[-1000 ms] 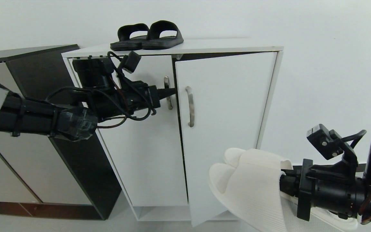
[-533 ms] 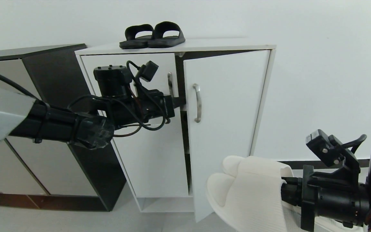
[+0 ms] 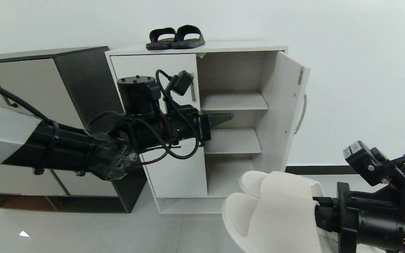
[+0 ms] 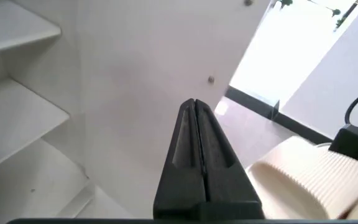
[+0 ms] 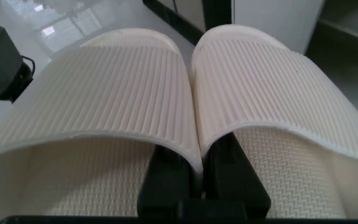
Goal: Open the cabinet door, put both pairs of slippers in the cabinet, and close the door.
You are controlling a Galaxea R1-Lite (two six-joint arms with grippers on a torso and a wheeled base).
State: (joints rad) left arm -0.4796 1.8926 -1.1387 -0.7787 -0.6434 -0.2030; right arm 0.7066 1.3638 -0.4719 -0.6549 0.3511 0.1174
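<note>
Two white slippers (image 3: 271, 211) sit pinched in my right gripper (image 5: 197, 167); my left gripper (image 3: 227, 117) is closed by the open cabinet (image 3: 244, 48).

door (image 3: 281, 105) open | black slippers (image 3: 176, 37) atop cabinet (image 3: 223, 47) | white slippers (image 3: 272, 211) clamped by right fingers (image 3: 322, 212)

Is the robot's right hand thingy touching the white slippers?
Touching. The right wrist view shows the right end effector shut on the white slippers, with its dark fingers pinching the two inner edges together.
</note>
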